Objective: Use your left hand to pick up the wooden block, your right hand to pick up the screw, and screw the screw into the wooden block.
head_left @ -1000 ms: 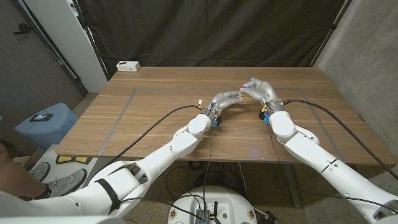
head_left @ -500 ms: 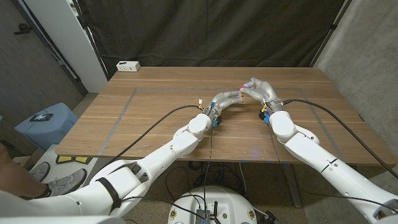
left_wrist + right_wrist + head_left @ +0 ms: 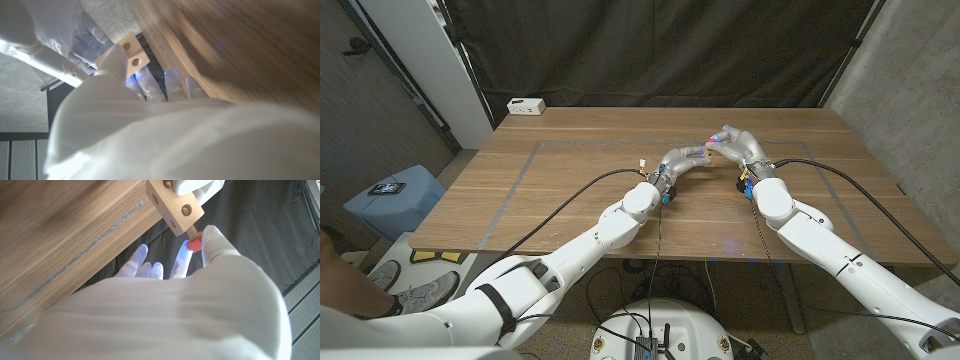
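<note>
1. the brown wooden worktop (image 3: pixel 570 190) is the biggest thing here. it has thin grey lines on it that make a big box shape.
2. a black curtain (image 3: pixel 650 50) hangs behind the worktop.
3. two white arms reach in over the near edge and meet above the far middle of the worktop.
4. a blue stool (image 3: pixel 395 200) stands on the floor off the left side of the worktop, with a small dark thing on top of it.
5. a small white box (image 3: pixel 526 105) sits at the far left corner of the worktop.
6. the left robot hand (image 3: pixel 682 159) holds the wooden block (image 3: pixel 174 202) up off the worktop. in the left wrist view a finger presses on the block (image 3: pixel 125 53) and you can see round holes in its side.
7. the right robot hand (image 3: pixel 737 143) is just beside the left one, so close they almost touch. its fingertips (image 3: pixel 212 236) pinch the red head of the screw (image 3: pixel 193 241).
8. the screw's thin wooden part goes into the end of the block, and some of it shows between the red head and the wood.
9. the block and the screw are both up in the air between the two hands.
</note>
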You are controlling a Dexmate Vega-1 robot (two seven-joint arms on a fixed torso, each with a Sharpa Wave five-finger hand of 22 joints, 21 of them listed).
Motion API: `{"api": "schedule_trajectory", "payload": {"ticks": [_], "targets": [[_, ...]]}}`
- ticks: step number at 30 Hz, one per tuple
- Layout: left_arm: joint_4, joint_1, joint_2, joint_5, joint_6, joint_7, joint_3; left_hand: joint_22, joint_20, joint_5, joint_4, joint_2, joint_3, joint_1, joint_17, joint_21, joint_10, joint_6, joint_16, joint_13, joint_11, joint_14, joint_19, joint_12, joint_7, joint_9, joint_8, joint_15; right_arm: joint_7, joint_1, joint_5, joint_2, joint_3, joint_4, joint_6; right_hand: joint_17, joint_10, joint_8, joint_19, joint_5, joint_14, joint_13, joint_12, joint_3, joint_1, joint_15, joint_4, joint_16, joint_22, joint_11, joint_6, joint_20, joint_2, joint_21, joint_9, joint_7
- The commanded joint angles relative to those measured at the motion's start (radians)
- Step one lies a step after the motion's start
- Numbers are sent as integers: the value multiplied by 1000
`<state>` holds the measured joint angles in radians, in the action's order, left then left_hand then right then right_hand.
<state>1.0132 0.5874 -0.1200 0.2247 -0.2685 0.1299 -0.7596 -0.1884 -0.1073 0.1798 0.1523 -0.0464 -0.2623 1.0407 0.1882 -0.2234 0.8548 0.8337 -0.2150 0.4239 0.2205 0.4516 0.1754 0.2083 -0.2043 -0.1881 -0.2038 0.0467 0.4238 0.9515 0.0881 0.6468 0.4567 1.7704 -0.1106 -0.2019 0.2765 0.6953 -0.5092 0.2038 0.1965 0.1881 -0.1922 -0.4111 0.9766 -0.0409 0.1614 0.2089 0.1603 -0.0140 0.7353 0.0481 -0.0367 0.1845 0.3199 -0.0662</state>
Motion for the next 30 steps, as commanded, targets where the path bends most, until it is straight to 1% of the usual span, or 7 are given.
{"api": "schedule_trajectory", "payload": {"ticks": [1, 5, 11, 20, 30], "targets": [[-13, -6, 5, 3, -6, -5, -1, -4, -1, 0, -3, -8, 0, 1, 3, 1, 8, 5, -1, 5, 0, 5, 5, 7, 10, -5, -3, 87, -2, -3, 0, 2, 2, -3, -3, -2, -8, 1, 3, 4, -1, 2, 2, -2, -2, -11, -3, -5, 2, 3, -10, 46, 7, -2, 2, 1], [-14, -7, 5, 2, -6, -6, -1, -4, -2, 0, -2, -8, 0, 2, 3, 1, 9, 5, -1, 6, 0, 5, 6, 7, 8, -5, -3, 86, -5, -2, 1, 5, 2, -2, -4, -2, -10, -2, 4, 4, -1, 2, 3, -2, -4, -10, -2, -5, 2, 2, -19, 46, 4, -2, 1, 3], [-11, -6, 5, 2, -3, -4, -1, -4, -2, 0, -2, -10, 0, 4, 3, 1, 9, 7, -1, 6, 0, 5, 6, 7, 9, -6, -4, 86, -6, -1, 6, 4, 1, 0, -9, -3, -15, -8, 5, 4, -3, 2, 4, -2, -6, -9, -3, -6, 3, 3, -37, 45, 2, -3, 1, -2], [-4, -5, 3, 3, 6, -2, -1, -4, -3, 1, -2, -12, 0, 5, 3, 0, 9, 4, -2, 6, 0, 6, 7, 7, 9, -6, -3, 84, -10, -5, 4, 4, 6, -10, -2, -4, -20, -11, 8, 3, -5, 3, 5, -2, -10, -8, -3, -6, 3, 2, -50, 45, -3, -3, 1, 2], [-18, -11, 10, 3, 2, 1, -1, -4, -4, 1, -2, -13, 0, 7, 3, 0, 9, 3, -3, 6, 0, 8, 9, 7, 13, -6, -2, 85, -12, -7, 3, 7, 7, -8, -10, -5, -25, -19, 10, 1, -8, 3, 5, -2, -14, -8, -4, -6, 3, 0, -62, 44, -8, -3, -6, 2]]}}
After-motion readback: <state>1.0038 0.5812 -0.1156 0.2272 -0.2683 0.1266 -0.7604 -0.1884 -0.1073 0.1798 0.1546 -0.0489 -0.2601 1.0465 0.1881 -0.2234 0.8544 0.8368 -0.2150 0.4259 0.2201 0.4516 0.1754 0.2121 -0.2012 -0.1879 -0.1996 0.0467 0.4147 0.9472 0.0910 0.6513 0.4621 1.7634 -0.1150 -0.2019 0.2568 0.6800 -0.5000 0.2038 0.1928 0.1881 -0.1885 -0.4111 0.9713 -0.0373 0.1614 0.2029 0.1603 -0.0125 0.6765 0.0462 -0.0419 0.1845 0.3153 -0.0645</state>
